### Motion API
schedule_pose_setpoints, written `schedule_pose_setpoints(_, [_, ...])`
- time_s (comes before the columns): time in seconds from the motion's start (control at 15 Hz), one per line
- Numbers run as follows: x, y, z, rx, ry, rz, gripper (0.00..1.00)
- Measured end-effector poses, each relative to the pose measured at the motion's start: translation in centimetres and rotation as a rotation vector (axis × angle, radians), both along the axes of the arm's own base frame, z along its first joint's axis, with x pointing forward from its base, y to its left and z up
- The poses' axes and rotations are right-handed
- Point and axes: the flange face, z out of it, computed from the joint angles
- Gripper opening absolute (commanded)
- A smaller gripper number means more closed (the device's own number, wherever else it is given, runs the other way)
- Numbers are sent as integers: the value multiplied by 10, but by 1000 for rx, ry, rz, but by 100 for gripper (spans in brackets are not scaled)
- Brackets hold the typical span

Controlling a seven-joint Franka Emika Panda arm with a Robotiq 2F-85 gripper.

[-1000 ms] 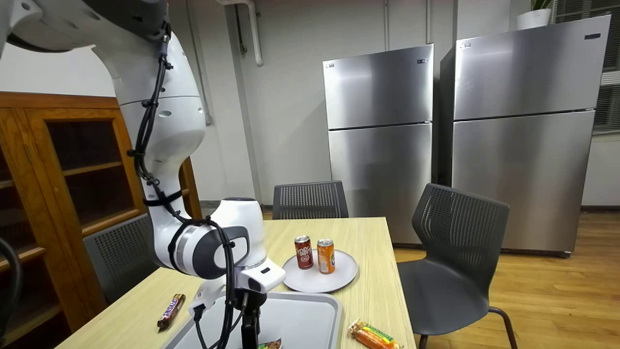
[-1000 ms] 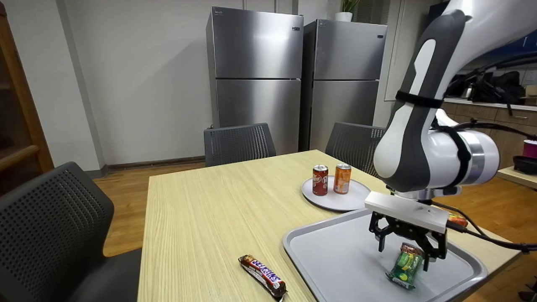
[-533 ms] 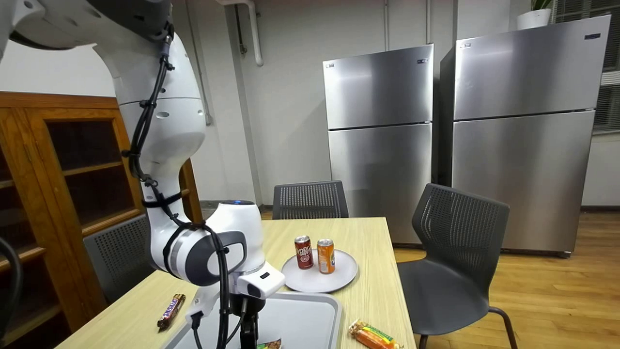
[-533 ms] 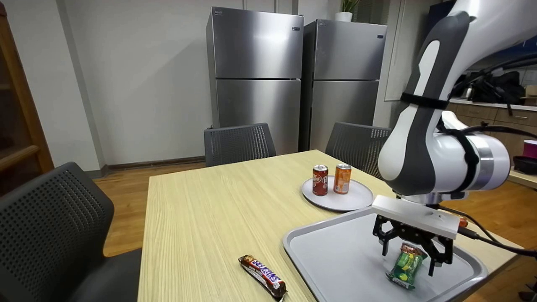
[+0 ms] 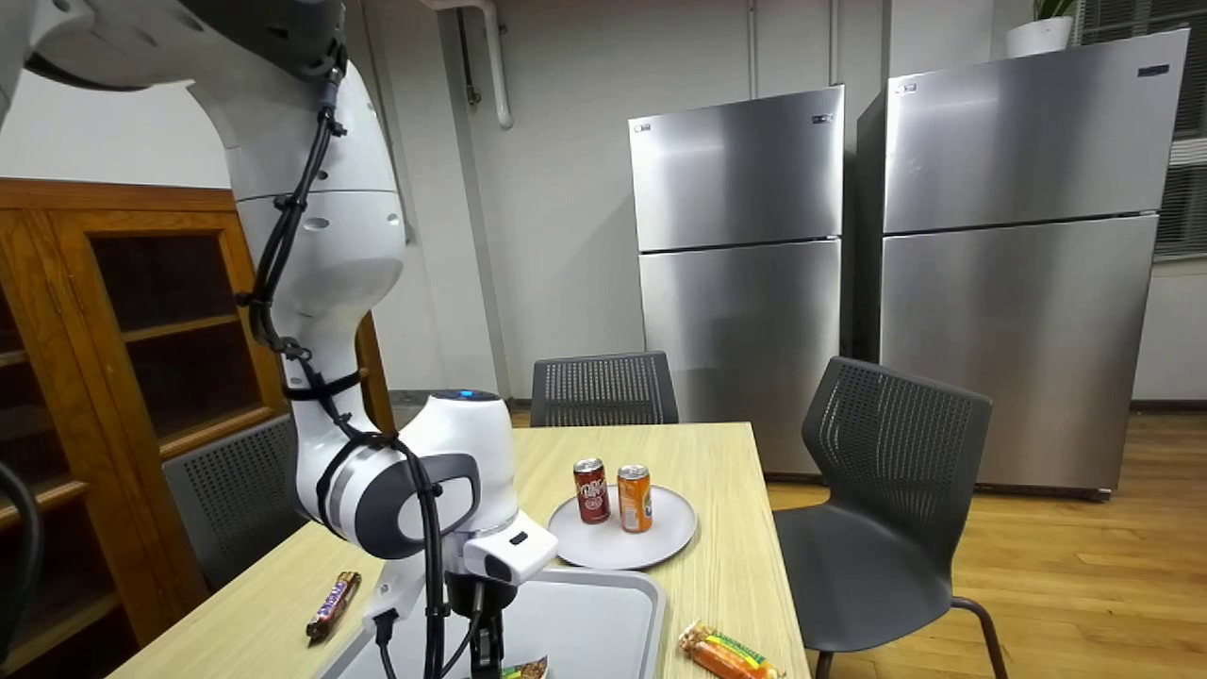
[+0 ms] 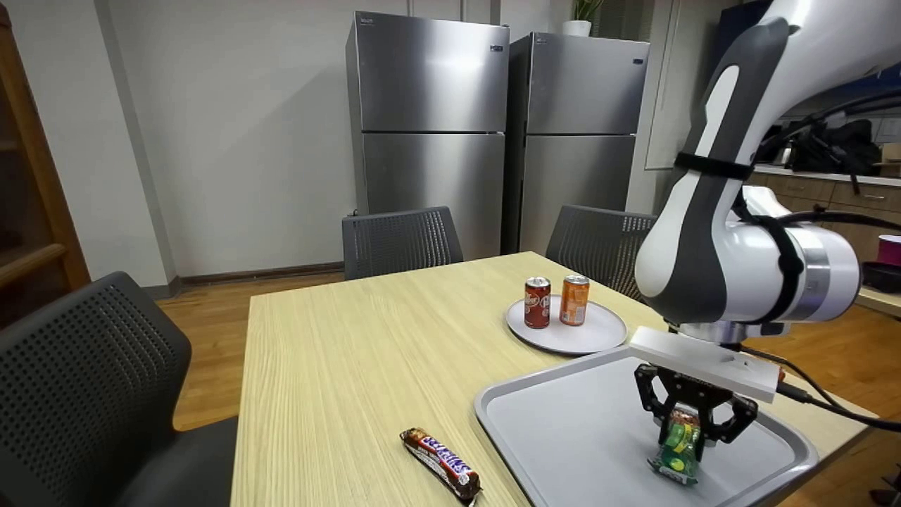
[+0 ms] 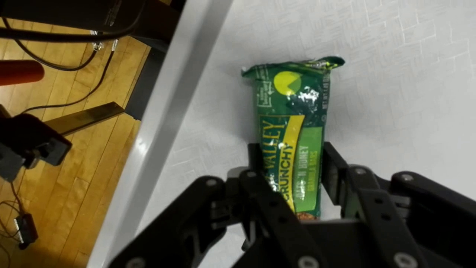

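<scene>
Upon the pale bench (image 6: 352,366) we observe a tray (image 6: 563,436); a plate (image 6: 566,339); a Snickers bar (image 6: 441,465); an orange packet (image 5: 726,653).

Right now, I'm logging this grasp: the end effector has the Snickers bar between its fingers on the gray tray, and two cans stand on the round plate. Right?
One slip: in the wrist view, the end effector has the green granola bar, not the Snickers bar, between its fingers on the gray tray. The rest stands.
</scene>
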Motion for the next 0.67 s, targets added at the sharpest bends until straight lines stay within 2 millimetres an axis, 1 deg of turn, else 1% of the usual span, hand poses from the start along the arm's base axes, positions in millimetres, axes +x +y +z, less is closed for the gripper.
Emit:
schedule_pose_setpoints(0.4, [2,0,2,2,-17,7,15])
schedule_pose_setpoints(0.53, [6,-1,8,-1,-36,14,15])
schedule_pose_setpoints(0.67, [13,0,19,-3,-68,20,15])
